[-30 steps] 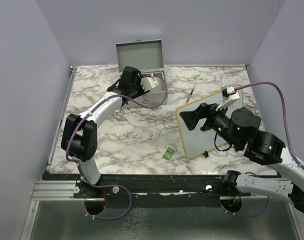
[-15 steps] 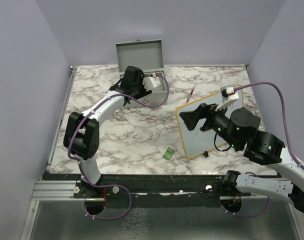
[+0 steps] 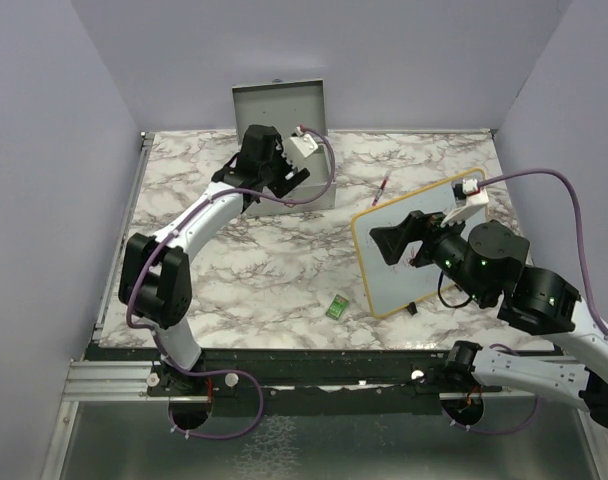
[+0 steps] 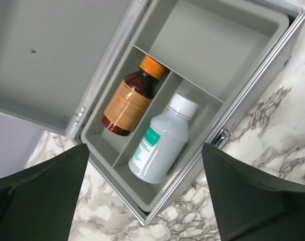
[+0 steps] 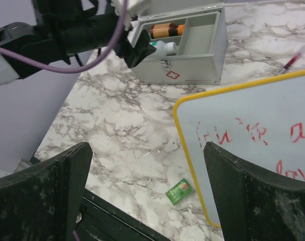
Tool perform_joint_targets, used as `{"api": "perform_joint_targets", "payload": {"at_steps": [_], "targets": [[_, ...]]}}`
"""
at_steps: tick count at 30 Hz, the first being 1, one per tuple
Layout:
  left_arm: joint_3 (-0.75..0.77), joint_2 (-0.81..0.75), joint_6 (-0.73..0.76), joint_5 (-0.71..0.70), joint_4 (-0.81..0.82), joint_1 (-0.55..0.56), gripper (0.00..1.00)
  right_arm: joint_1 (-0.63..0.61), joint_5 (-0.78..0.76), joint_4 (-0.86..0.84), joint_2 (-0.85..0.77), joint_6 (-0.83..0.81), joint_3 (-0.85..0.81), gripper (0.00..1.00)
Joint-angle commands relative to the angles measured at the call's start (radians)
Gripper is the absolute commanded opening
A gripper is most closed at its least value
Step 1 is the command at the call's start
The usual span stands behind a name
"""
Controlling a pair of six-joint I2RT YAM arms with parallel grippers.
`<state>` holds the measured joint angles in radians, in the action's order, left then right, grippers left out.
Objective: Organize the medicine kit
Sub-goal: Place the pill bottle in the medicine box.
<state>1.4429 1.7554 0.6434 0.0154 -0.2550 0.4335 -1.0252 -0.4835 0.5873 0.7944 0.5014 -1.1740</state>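
Grey metal medicine kit [image 3: 280, 106] is standing lid-up on the desk [image 3: 264, 270], likely for filling, the left end effector [image 4: 145, 146] hovering wide and empty above its two bottles [image 4: 132, 98], the right end effector [image 5: 147, 145] waiting wide, well apart.

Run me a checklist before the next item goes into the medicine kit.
1. Medicine kit lid open: ok.
2. Brown bottle and white bottle lying in separate compartments: ok.
3. Large compartment free: ok.
4. Left gripper open, holding nothing, over the kit: ok.
5. Right gripper open and empty: ok.
6. All loose items stowed: not ok, green packet lies on the table.
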Motion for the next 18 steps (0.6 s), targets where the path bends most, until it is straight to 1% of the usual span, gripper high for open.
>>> {"api": "perform_joint_targets", "payload": {"at_steps": [1,7,13,16,18], "targets": [[-0.045,-0.131,-0.185,0.019,0.103,-0.001,0.99,0.005,-0.101,0.102,-0.043,0.043,-0.007,1.0],[-0.144,-0.274,-0.344,0.077,0.161,-0.004,0.99,0.005,-0.153,0.192,-0.051,0.063,-0.019,1.0],[-0.246,-0.415,-0.51,0.137,0.156,-0.006,0.99,0.005,-0.08,0.187,-0.05,0.066,0.003,0.99],[-0.331,-0.484,-0.605,0.233,0.165,-0.006,0.99,0.005,-0.068,0.181,-0.041,0.098,0.026,0.95],[-0.393,-0.532,-0.703,0.242,0.178,-0.005,0.99,0.005,-0.063,0.202,-0.008,0.119,0.023,0.94]]}}
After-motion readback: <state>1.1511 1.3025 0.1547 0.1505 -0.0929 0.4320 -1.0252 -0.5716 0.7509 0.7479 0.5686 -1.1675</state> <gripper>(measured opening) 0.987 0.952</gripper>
